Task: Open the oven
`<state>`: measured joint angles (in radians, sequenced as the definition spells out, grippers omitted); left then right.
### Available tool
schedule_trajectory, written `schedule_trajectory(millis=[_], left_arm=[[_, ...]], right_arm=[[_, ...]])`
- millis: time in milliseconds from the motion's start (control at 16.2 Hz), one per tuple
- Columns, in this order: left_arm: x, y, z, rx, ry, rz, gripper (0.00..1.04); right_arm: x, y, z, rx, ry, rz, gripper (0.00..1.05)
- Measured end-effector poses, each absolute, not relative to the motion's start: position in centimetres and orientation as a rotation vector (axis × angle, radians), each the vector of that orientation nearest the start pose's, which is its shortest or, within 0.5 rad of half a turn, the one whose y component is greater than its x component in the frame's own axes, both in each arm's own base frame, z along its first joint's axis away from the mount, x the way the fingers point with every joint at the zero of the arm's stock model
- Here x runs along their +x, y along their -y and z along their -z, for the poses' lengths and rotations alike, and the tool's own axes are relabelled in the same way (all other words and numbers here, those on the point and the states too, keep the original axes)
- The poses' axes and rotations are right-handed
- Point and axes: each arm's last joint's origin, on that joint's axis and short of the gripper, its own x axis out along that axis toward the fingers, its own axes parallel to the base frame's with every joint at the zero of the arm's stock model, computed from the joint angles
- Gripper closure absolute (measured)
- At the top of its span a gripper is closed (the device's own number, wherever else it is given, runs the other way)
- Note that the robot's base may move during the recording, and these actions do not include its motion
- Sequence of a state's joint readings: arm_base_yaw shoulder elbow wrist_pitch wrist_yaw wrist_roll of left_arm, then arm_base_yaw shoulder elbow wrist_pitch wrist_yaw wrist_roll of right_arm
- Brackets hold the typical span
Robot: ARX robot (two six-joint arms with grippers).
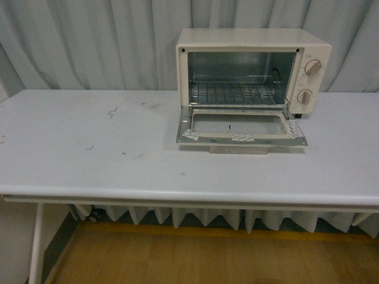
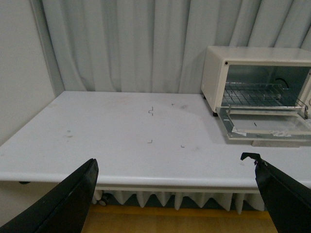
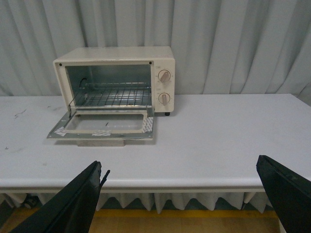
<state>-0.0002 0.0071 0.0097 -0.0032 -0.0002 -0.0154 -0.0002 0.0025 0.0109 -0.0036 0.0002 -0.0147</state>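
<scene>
The oven (image 1: 251, 71) is seen in the upper right of the front view, set on the far part of a white table (image 1: 89, 154), close to the pale curtain (image 1: 89, 41) hung behind it. Its long axis is laid across the frame, side to side, and its open front is turned toward the camera. The door (image 1: 240, 126) is dropped down flat, lying out over the tabletop toward the near edge, with the bar handle (image 1: 240, 148) seen below its outer edge. Strips of tape are seen at the door's corners. Inside, a wire rack (image 1: 234, 93) is visible, and two round knobs (image 1: 312, 67) are stacked on the right end of the front panel.

To the left of the oven, the tabletop is marked only by small dark scuffs (image 1: 112, 111). Under the table edge a wooden floor (image 1: 195, 260) is seen.

In the left wrist view the oven (image 2: 257, 90) is placed at the right of the frame, and the left gripper (image 2: 177, 194) is held short of the near table edge, well apart from it, with its two black fingers (image 2: 73, 204) spread wide. In the right wrist view the oven (image 3: 114, 87) is placed at the upper left, and the right gripper (image 3: 187, 194) is likewise held back short of the near edge, its fingers (image 3: 77, 204) wide apart and nothing between them. Nothing is seen standing between either gripper and the oven.
</scene>
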Motion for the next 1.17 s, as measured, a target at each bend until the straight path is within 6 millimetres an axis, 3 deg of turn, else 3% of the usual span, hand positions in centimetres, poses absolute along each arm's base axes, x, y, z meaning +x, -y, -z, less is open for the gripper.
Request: schedule_trajectory(millis=[1172], left_arm=[[9.75,0.00,-16.60,-0.015,-0.001,0.000,0.07]], right_arm=[[9.72,0.00,-16.67,-0.015,0.005,0.000,0.06]])
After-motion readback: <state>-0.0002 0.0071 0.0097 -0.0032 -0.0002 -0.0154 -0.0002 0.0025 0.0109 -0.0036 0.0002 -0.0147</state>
